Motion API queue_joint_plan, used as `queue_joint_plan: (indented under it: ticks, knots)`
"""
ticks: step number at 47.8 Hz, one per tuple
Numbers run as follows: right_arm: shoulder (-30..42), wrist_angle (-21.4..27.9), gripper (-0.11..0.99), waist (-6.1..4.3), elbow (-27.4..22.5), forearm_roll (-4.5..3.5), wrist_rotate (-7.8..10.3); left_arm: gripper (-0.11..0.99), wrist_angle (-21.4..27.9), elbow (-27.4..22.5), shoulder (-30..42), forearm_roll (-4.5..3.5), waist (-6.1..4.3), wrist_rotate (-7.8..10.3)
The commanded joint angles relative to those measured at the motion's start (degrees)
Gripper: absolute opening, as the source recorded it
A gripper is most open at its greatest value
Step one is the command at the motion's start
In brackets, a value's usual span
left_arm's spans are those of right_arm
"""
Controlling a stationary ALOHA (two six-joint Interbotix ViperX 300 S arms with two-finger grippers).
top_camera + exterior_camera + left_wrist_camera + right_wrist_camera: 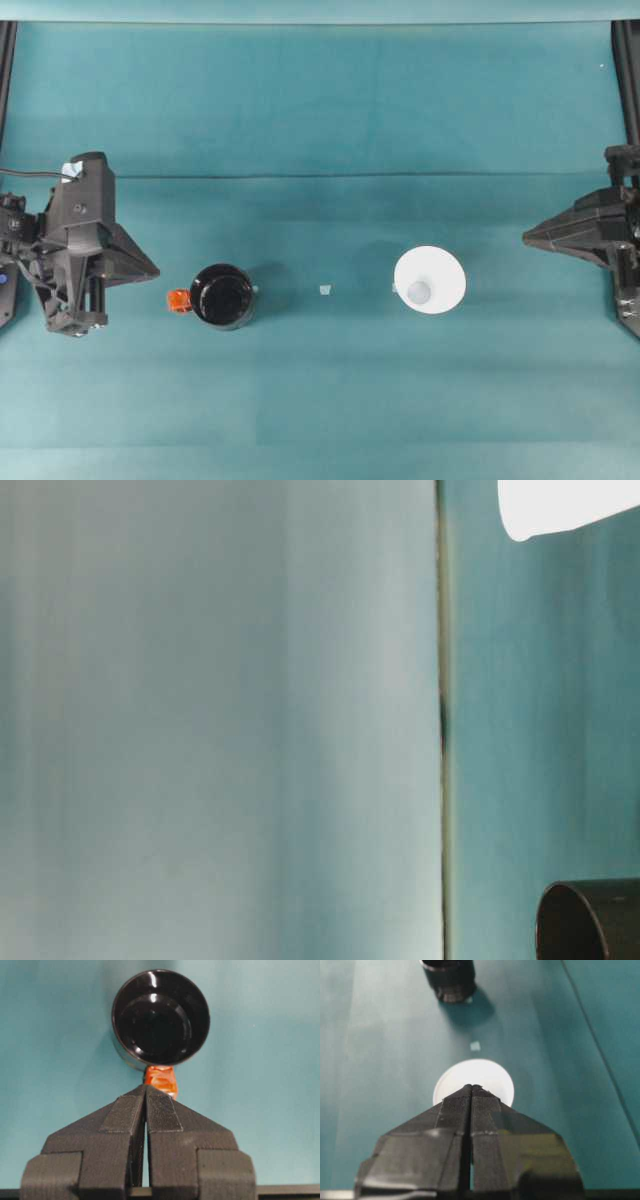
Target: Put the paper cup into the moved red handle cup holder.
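The paper cup point(430, 280) stood upright on the teal surface point(320, 400), right of centre, well apart from the black cup holder point(222, 296) on the left, whose red handle point(179, 301) pointed toward the left gripper point(146, 1091). The fingers of the left gripper and of the right gripper point(472, 1091) were pressed together, holding nothing.

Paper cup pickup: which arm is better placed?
Right. The cup sits on the right half, straight ahead of the shut right gripper; the shut left gripper faces the holder.
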Motion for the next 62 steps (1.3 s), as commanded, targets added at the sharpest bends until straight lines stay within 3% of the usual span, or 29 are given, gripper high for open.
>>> queue_joint_plan:
  ticks: [1,31,35,39,46,48,62]
  knots:
    - [0.7,0.3,-0.11,-0.09,-0.6,0.00,0.70,0.03,0.4,-1.1,-0.2,0.18,-0.18,0.18]
    - [0.8,0.4,-0.11,-0.09,-0.6,0.00,0.97,0.04,3.7,-2.1,1.1,0.26,-0.35,-1.14]
    - [0.7,0.4,-0.11,-0.18,-0.6,0.00,1.05,0.19,3.7,-2.5,1.7,0.26,-0.53,-2.02]
    - [0.8,0.4,-0.11,-0.18,-0.6,0.00,1.14,0.42,3.7,-3.2,2.6,0.26,-0.70,-3.43]
    - [0.7,0.4,-0.11,-0.18,-0.6,0.00,1.14,0.85,3.7,-4.4,4.7,0.26,-2.29,-4.57]
    - [0.7,0.4,-0.11,-0.18,-0.6,0.00,1.14,0.92,3.7,-4.6,5.1,0.26,-2.55,-4.75]
    - [0.8,0.4,-0.11,-0.18,-0.5,0.00,1.05,0.96,3.3,-5.5,9.6,0.26,-2.99,-5.27]
